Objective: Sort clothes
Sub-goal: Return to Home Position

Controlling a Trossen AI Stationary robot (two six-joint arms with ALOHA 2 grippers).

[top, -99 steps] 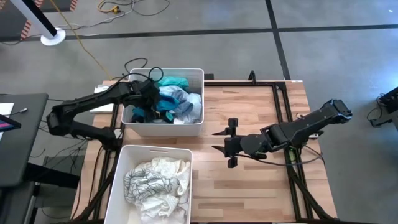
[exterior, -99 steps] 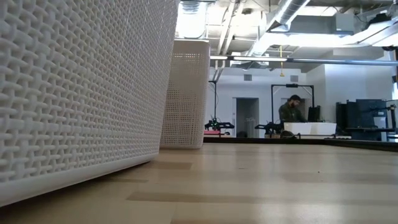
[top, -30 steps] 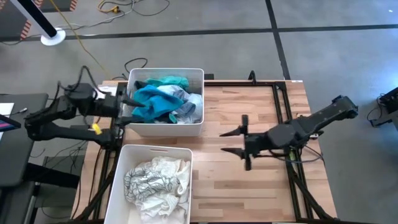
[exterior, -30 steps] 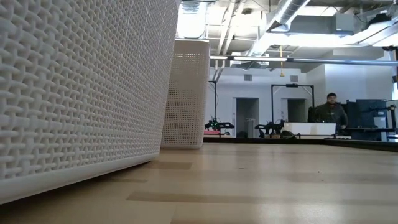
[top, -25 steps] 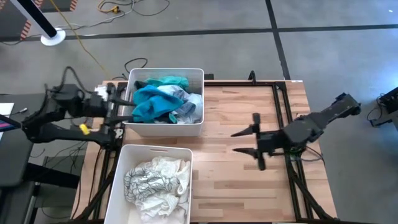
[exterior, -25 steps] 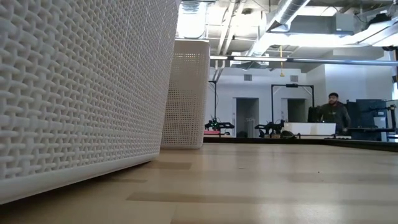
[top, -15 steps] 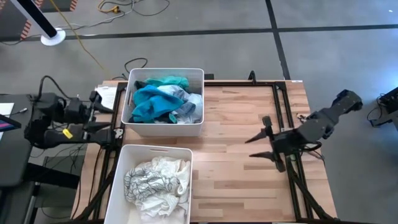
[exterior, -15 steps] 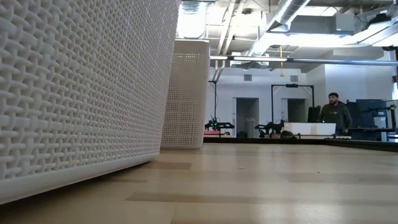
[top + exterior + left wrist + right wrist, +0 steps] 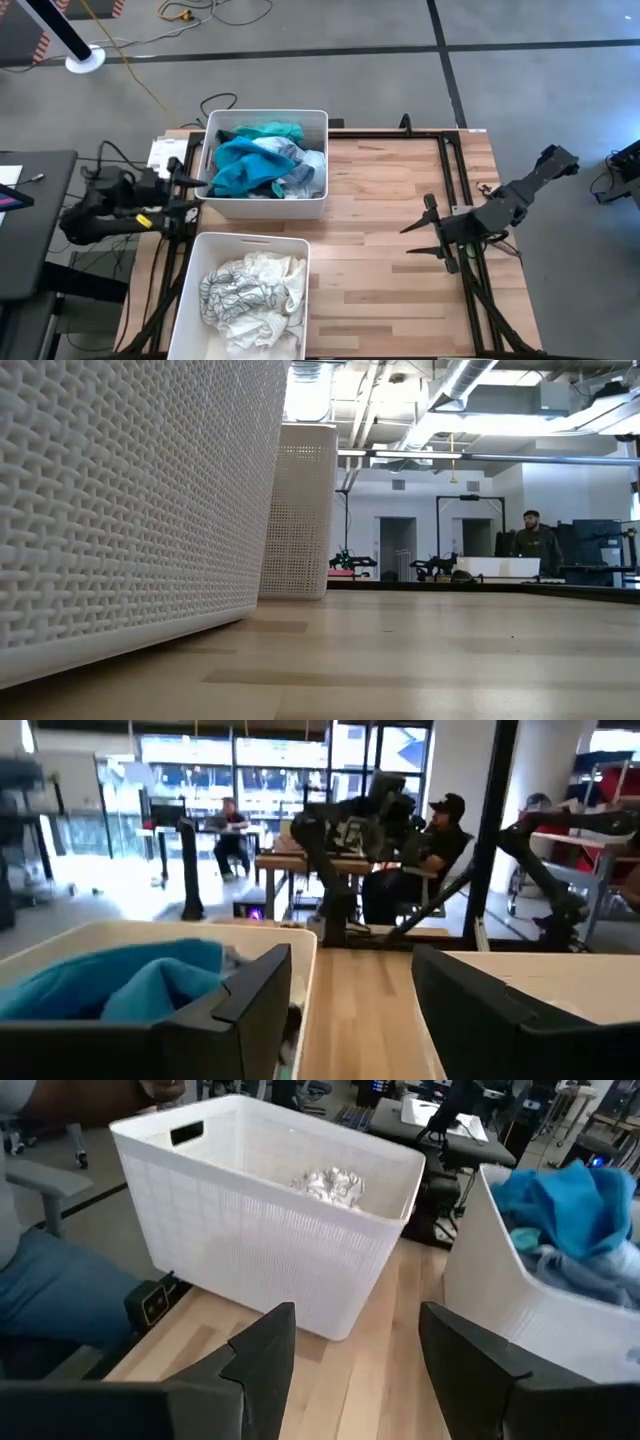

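Found bright blue clothes (image 9: 238, 166) crumpled across the far white bin (image 9: 266, 113) on the left, with teal clothes (image 9: 272, 131) bunched against its far wall and pale grey clothes (image 9: 303, 172) on its right side. Found white clothes (image 9: 250, 288) with dark lines heaped loosely in the near bin (image 9: 250, 239).

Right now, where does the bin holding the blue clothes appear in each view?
High view: the bin, blue clothes inside, stands upper left on the table.
Low view: probably the farther white bin, left of centre; contents hidden.
Left wrist view: left side, behind that arm's finger.
Right wrist view: right edge.
Shared landmark: the wooden table under it.
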